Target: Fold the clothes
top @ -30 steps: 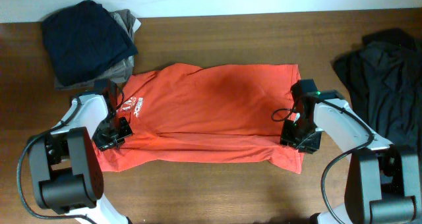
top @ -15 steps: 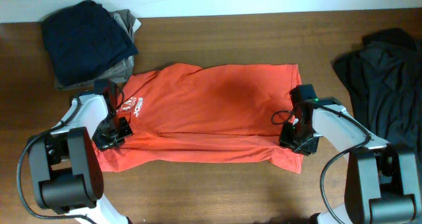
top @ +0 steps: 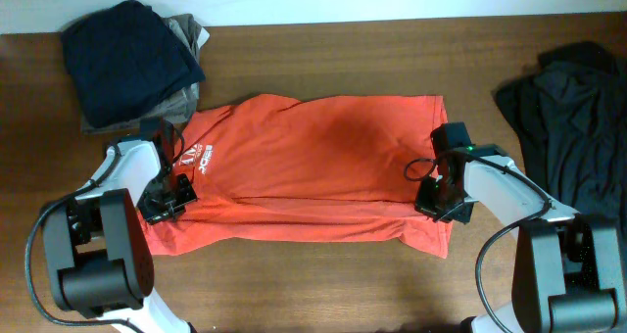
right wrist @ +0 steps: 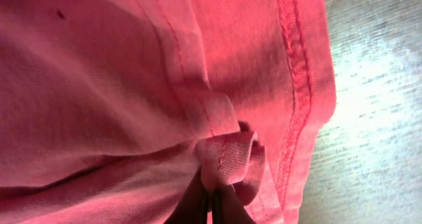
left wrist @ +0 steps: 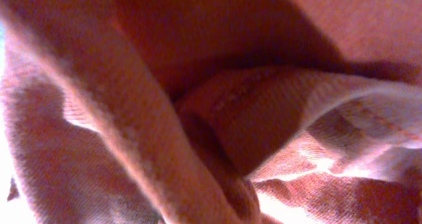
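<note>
Overhead: orange-red T-shirt [top: 313,162] lies spread across mid-table [top: 294,279]. The left gripper [top: 168,198] is on its near edge at the lettered end, the right gripper [top: 441,204] on the near edge at the hem end. Left wrist: bunched T-shirt [left wrist: 217,118] fills the view, jaws hidden but closed, likely pinching cloth. Right wrist: right gripper [right wrist: 212,201] is clamped on a hem fold. Best to lift both ends evenly, keep the cloth taut and carry the near edge over.

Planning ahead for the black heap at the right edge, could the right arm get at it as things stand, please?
Probably not yet: the right arm has its jaws shut on the shirt hem. The heap lies close beside it, nothing between; once released, likely yes.
</note>
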Tool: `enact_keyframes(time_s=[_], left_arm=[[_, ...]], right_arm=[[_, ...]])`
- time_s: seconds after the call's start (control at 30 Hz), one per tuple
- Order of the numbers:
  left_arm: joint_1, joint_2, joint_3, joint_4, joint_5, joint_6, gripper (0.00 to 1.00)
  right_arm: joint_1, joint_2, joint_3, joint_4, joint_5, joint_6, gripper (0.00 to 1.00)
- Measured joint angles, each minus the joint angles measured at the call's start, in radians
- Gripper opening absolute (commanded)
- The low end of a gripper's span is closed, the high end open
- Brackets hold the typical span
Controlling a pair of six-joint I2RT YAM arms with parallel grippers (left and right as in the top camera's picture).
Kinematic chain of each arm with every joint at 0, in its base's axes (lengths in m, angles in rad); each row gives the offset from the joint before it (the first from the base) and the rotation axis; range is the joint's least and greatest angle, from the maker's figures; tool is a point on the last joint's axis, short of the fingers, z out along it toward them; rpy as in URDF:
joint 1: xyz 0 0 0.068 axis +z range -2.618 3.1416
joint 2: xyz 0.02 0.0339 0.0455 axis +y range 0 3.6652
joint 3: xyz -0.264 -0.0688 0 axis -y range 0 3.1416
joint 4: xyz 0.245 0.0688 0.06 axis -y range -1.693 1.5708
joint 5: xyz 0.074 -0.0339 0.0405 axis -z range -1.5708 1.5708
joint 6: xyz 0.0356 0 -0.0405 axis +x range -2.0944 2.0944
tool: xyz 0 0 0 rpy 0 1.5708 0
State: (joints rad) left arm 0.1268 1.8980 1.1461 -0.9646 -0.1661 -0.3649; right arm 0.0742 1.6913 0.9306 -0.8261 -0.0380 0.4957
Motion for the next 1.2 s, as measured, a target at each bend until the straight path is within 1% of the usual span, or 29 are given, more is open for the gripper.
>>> enact_keyframes(time_s=[0.3,0.5,0.57,0.67,0.77,0.83,0.9,0.93,0.97,1.07,1.13,1.17,1.2], left_arm=[[0.0,0.0,0.0,0.001,0.0,0.0,0.02],[0.0,0.0,0.0,0.002,0.0,0.0,0.03],[0.0,0.0,0.0,0.002,0.0,0.0,0.03],[0.0,0.002,0.007,0.001,0.001,0.0,0.03],[0.0,0.004,0.029,0.001,0.0,0.0,0.03],[0.0,0.004,0.047,0.002,-0.003,0.0,0.03],[0.0,0.004,0.07,0.005,-0.003,0.0,0.03],[0.0,0.004,0.082,0.004,-0.003,0.0,0.03],[0.0,0.004,0.095,0.002,-0.003,0.0,0.07],[0.0,0.004,0.139,-0.027,-0.003,0.003,0.07],[0.0,0.005,0.176,-0.068,-0.003,0.003,0.06],[0.0,0.005,0.196,-0.09,-0.003,0.003,0.03],[0.0,0.005,0.217,-0.112,-0.003,0.003,0.01]], right_arm=[[0.0,0.0,0.01,0.018,0.009,0.002,0.04],[-0.009,0.0,0.133,-0.007,0.014,0.002,0.04],[-0.041,0.0,0.162,-0.006,0.019,0.003,0.05],[-0.089,0.0,0.162,-0.013,0.023,0.001,0.11],[-0.14,0.0,0.162,-0.011,0.033,-0.017,0.19],[-0.161,0.0,0.162,-0.011,0.045,-0.031,0.27],[-0.167,0.0,0.162,-0.011,0.053,-0.037,0.31],[-0.167,0.0,0.162,-0.011,0.054,-0.04,0.31],[-0.167,0.0,0.162,-0.011,0.054,-0.044,0.31],[-0.167,0.0,0.162,-0.016,0.056,-0.051,0.3],[-0.167,0.0,0.162,-0.033,0.056,-0.054,0.22],[-0.167,0.0,0.162,-0.043,0.055,-0.057,0.17],[-0.167,0.0,0.162,-0.056,0.049,-0.062,0.15]])
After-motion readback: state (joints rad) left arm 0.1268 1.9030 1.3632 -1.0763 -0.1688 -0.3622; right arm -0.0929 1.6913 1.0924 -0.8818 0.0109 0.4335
